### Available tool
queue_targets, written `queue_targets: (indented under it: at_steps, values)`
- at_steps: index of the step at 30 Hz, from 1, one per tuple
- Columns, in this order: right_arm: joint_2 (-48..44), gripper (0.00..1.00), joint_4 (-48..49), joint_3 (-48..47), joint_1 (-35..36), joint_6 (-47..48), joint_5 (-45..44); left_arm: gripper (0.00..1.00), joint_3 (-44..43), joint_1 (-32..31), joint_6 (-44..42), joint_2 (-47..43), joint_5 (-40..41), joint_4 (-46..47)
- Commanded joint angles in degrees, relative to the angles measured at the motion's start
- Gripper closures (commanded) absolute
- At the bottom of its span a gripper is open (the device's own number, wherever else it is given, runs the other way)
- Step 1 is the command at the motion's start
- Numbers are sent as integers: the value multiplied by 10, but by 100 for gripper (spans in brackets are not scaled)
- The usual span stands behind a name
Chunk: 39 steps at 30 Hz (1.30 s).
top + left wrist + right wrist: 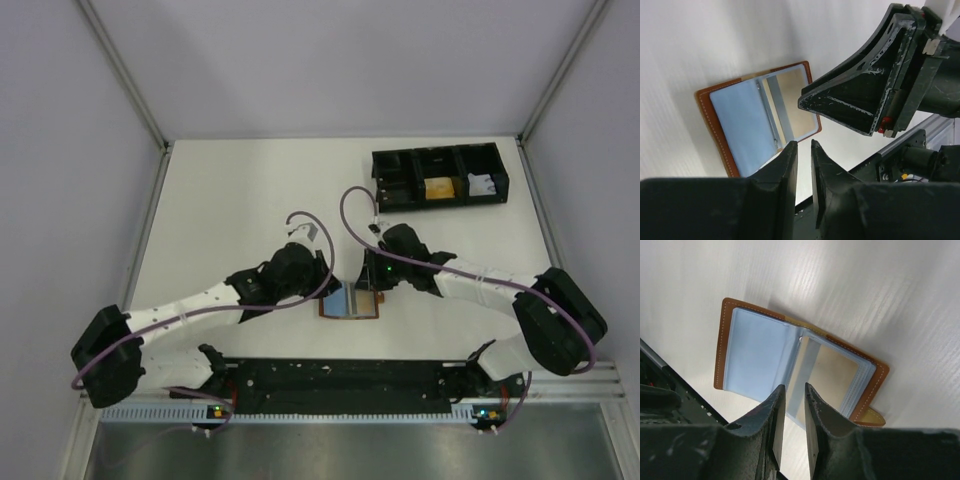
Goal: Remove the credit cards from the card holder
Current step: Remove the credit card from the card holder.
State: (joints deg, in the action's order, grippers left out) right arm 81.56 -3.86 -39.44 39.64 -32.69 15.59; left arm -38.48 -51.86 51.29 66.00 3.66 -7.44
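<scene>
The brown card holder (pixel 352 300) lies open and flat on the white table between both grippers. Its pale blue clear sleeves face up, and a tan card (pixel 832 377) shows in the right-hand sleeve. The closure tab (pixel 870 416) sticks out at one edge. The holder also shows in the left wrist view (pixel 740 125). My left gripper (pixel 804 145) hovers at the holder's left edge (pixel 322 278), jaws a narrow gap apart and empty. My right gripper (pixel 795 387) hovers over the holder's near edge (pixel 375 282), jaws also a narrow gap apart and empty.
A black three-compartment tray (pixel 392 178) stands at the back right, with a yellow item (pixel 437 190) in the middle compartment and a white one (pixel 481 184) in the right. The black base rail (pixel 340 375) runs along the near edge.
</scene>
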Motion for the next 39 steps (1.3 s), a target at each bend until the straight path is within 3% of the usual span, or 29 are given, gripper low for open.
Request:
queue_targets:
  at_steps: [1,5,16,39]
  values:
    - [-14,78,-16,-10,-9,11,-35,84,-26,-3,-17,67,-33,38]
    - [-18,76,-18,-1,-13,12,-39,100,-5,-2,-8,119,-5,39]
    - [-17,71,-31,7,-13,17,-61,100,49,-2,20,155,12,67]
    - [-1,70,-26,10,-13,10,-42,100,50,-2,24,171,-1,88]
